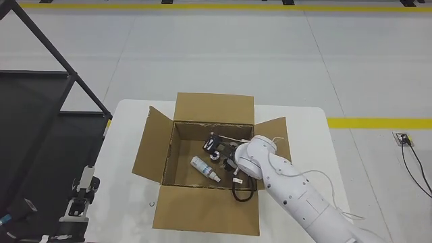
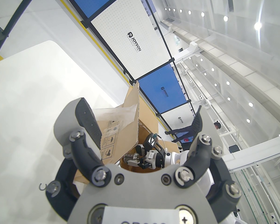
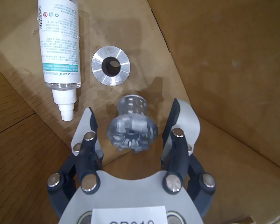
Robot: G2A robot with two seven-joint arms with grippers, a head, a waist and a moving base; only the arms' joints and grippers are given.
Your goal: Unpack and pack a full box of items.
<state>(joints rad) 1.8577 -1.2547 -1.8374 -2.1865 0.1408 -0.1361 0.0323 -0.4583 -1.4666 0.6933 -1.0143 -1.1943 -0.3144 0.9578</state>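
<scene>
An open cardboard box [image 1: 206, 212] stands in the middle of the white table [image 1: 125, 142]. On its floor lie a white spray bottle [image 3: 59, 47], a flanged metal ring [image 3: 110, 65] and a grey perforated plastic part [image 3: 131, 129]. My right gripper [image 3: 133, 107] is down inside the box, open, with one finger on each side of the grey part and a gap to both. In the top view the right arm [image 1: 283, 189] enters the box from the front right, next to the bottle [image 1: 204, 169]. My left gripper [image 2: 141, 107] is open and holds nothing, off the table's left front [image 1: 81, 192].
A black metal frame [image 1: 40, 74] stands left of the table. A black cable loop [image 1: 241, 192] hangs from the right arm's wrist over the box's front edge. A small hook [image 1: 152, 205] rests on the table by the box's front left corner. The box flaps [image 2: 130, 117] stand up and outward.
</scene>
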